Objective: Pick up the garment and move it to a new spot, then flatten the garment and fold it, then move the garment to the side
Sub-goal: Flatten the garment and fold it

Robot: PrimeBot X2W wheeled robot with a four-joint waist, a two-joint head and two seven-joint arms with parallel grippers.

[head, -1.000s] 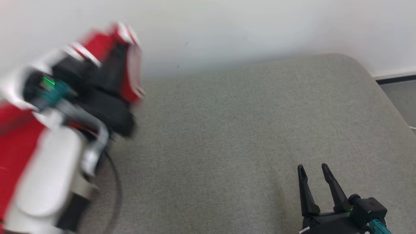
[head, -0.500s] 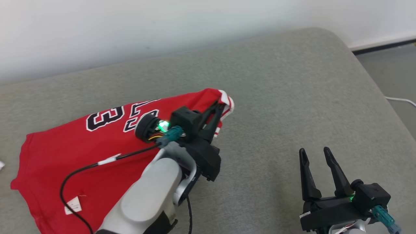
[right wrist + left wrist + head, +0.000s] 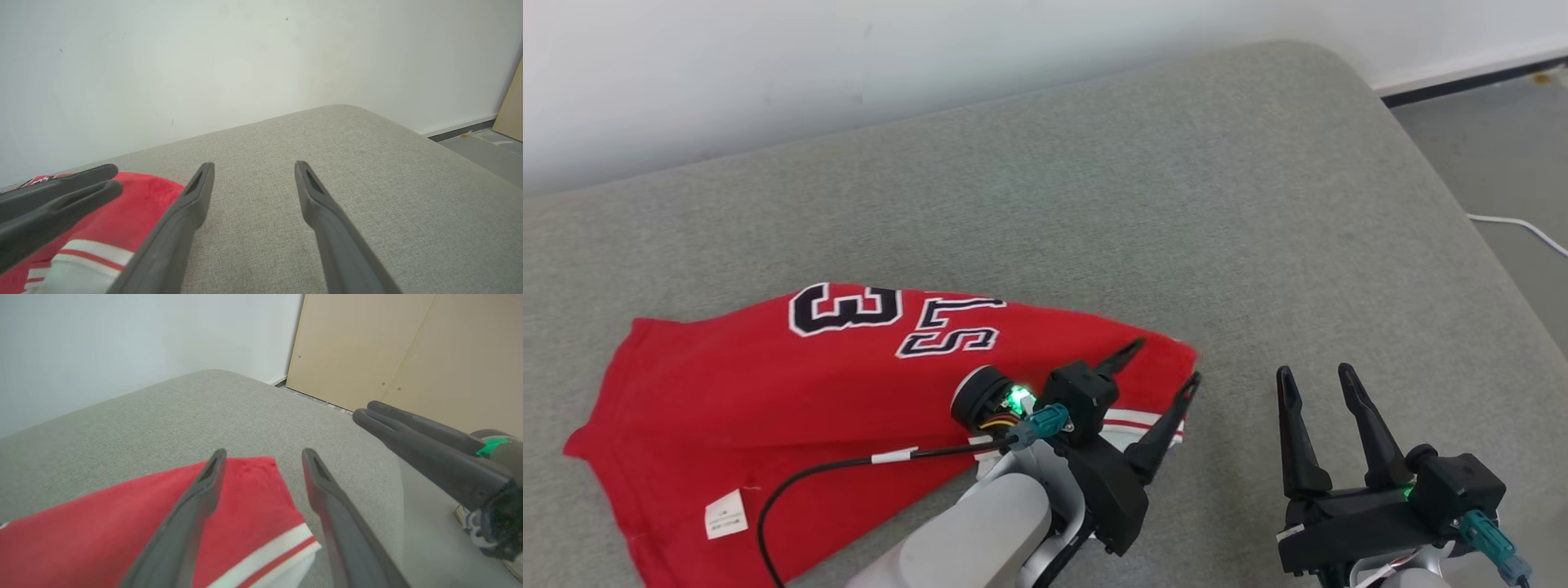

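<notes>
We see the garment (image 3: 849,384), a red jersey, lying spread on the left half of the worktop (image 3: 1176,204). Its near right corner, with white and red striped trim, reaches toward the middle. Black, white-edged characters (image 3: 849,309) run along its far edge, and a white label (image 3: 725,514) sits near its lower left.

Our left gripper (image 3: 1168,360) hovers at that trimmed corner with its fingers spread wide and nothing between them. In the left wrist view one finger lies over the red cloth and the other over bare grey fabric just past the hem (image 3: 264,451). We cannot tell whether the tips touch the cloth. A black cable (image 3: 833,469) loops from the left wrist across the jersey.

Our right gripper (image 3: 1315,370) sits just beside it to the right, over bare worktop, with its fingers fully apart and empty.

The worktop is covered in a grey woven fabric and has a rounded far-right corner. A white wall (image 3: 849,65) runs close behind it. The right half lies open for moving. Past the right edge are grey floor (image 3: 1486,139), a thin white cord (image 3: 1515,229) and beige panels (image 3: 367,347).
</notes>
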